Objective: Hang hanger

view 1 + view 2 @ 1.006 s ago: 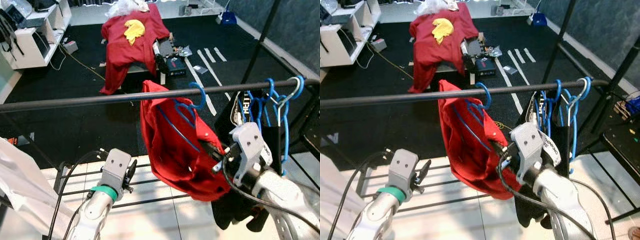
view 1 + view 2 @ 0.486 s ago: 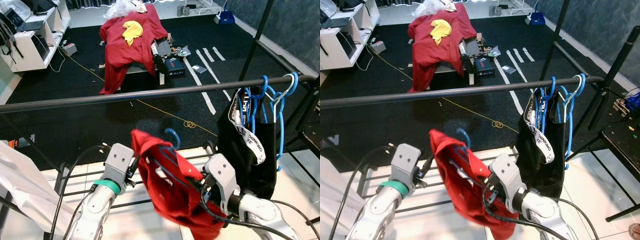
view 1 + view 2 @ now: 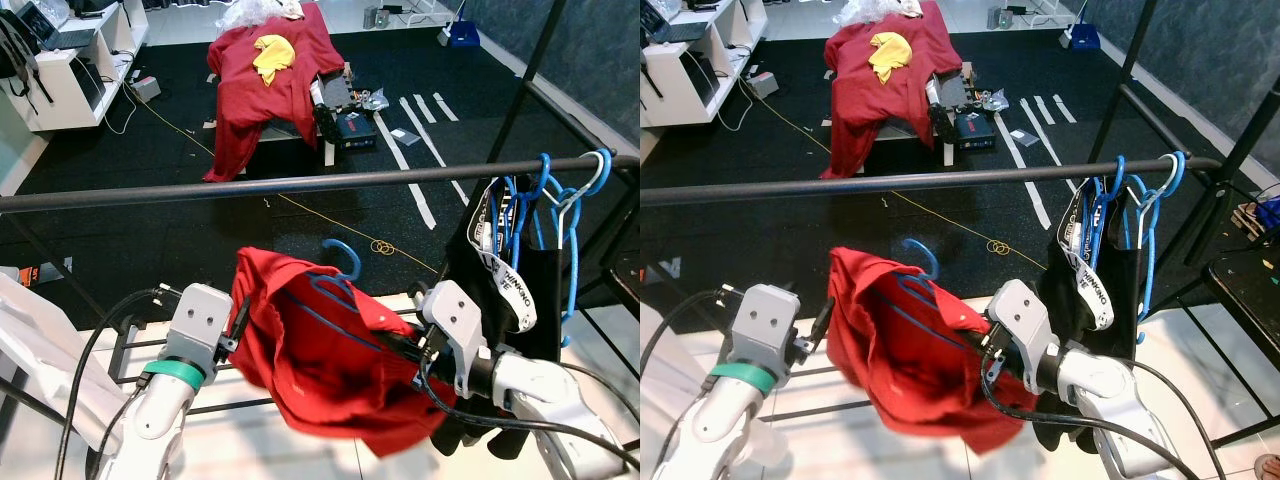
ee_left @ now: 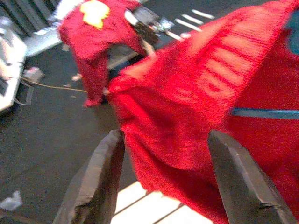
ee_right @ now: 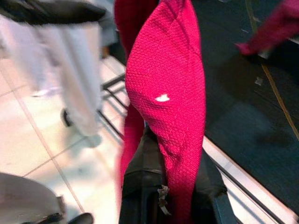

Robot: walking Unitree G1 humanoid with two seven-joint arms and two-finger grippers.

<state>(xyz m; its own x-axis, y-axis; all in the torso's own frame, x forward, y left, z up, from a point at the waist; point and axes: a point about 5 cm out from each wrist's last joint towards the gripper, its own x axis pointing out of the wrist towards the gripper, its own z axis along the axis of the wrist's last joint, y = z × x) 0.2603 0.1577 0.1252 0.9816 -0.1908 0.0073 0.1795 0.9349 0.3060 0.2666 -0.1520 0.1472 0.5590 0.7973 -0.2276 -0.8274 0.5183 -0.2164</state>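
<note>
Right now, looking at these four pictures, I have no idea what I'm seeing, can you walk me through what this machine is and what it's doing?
This is a walking humanoid robot with two silver arms, each ending in two black fingers. The two wide pictures come from cameras in its head, looking down and forward. The other two come from cameras on its wrists, looking along the fingers.

The right gripper is shut on a red garment that sits on a blue hanger, held below a black rail. The left gripper is open beside the cloth. On the rail, a black garment hangs among other blue hangers. Farther back, a red cloth covers a low table on the dark floor.
</note>
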